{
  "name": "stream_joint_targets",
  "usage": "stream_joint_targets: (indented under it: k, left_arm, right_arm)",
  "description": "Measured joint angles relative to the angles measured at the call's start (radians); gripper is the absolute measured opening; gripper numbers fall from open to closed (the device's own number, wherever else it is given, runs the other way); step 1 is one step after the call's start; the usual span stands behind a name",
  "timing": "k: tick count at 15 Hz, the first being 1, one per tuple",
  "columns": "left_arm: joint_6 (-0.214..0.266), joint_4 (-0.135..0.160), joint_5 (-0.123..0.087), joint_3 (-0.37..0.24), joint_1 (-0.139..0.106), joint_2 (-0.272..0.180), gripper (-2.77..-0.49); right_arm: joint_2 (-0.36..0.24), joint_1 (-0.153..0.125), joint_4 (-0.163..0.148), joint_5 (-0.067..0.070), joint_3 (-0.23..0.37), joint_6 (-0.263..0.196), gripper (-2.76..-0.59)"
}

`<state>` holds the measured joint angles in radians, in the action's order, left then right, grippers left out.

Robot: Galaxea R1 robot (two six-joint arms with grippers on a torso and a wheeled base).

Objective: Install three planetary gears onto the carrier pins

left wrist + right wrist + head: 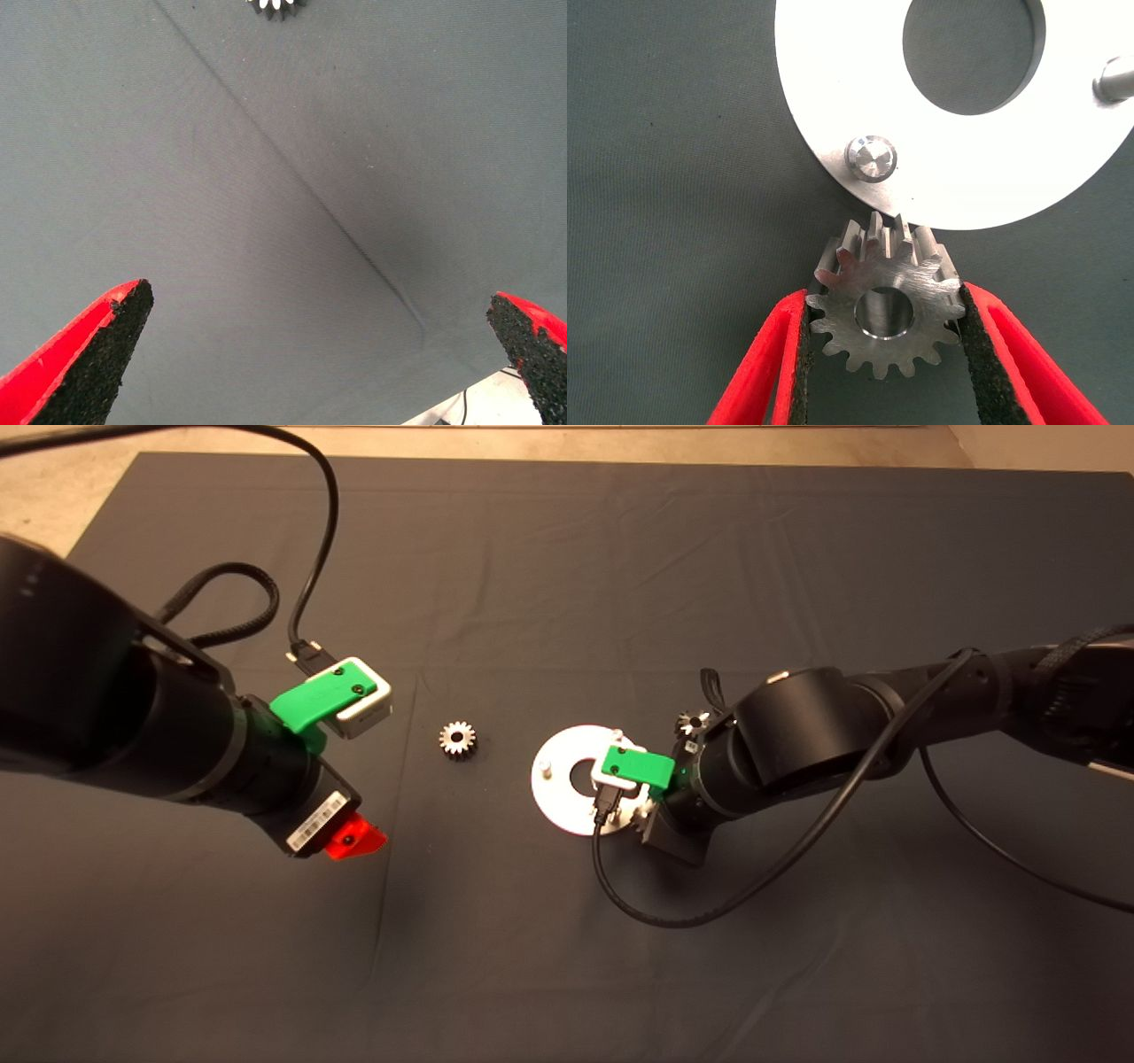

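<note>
Held gear: I have one planetary gear (886,305) clamped between the right gripper (884,354) pads, bore facing my wrist camera, its teeth just at the disc's rim beside one carrier pin (871,158)
Disc: the silver-white disc (560,802) lies flat on the mat right of centre; I see a bare pin (547,767) on its left side in the head view, and the right wrist view shows a second pin (1116,78) at the far rim
Loose gears: one gear (457,739) lies on the mat left of the disc, well apart from it; another gear (692,723) peeks out behind the right arm, just beyond the disc
Left gripper: left gripper (328,354) hovers over bare mat left of the loose gear, fingers (97,354) spread wide, holding nothing
Surface: dark mat (567,558), lightly creased, with pale floor (53,496) past its far edge
View differences: only the right wrist view shows the grip on the gear; the head view hides it under the wrist; the left wrist view catches just the loose gear's teeth (276,7) at its edge
</note>
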<state>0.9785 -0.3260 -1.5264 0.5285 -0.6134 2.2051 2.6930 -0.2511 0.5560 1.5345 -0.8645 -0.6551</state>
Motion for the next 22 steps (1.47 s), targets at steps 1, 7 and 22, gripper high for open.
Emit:
stream_joint_targets:
  k: [1, 7, 22]
  left_arm:
    - [0.0, 0.0, 0.0, 0.0, 0.0, 0.0, -0.49]
    - [0.0, 0.0, 0.0, 0.0, 0.0, 0.0, -0.49]
    - [0.0, 0.0, 0.0, 0.0, 0.0, 0.003, -0.49]
  right_arm:
    - [0.004, -0.008, -0.011, 0.0, 0.0, 0.0, -2.34]
    - [0.028, -0.058, -0.068, 0.0, 0.001, 0.0, -2.34]
    - [0.089, -0.064, -0.082, 0.0, -0.045, -0.007, -2.34]
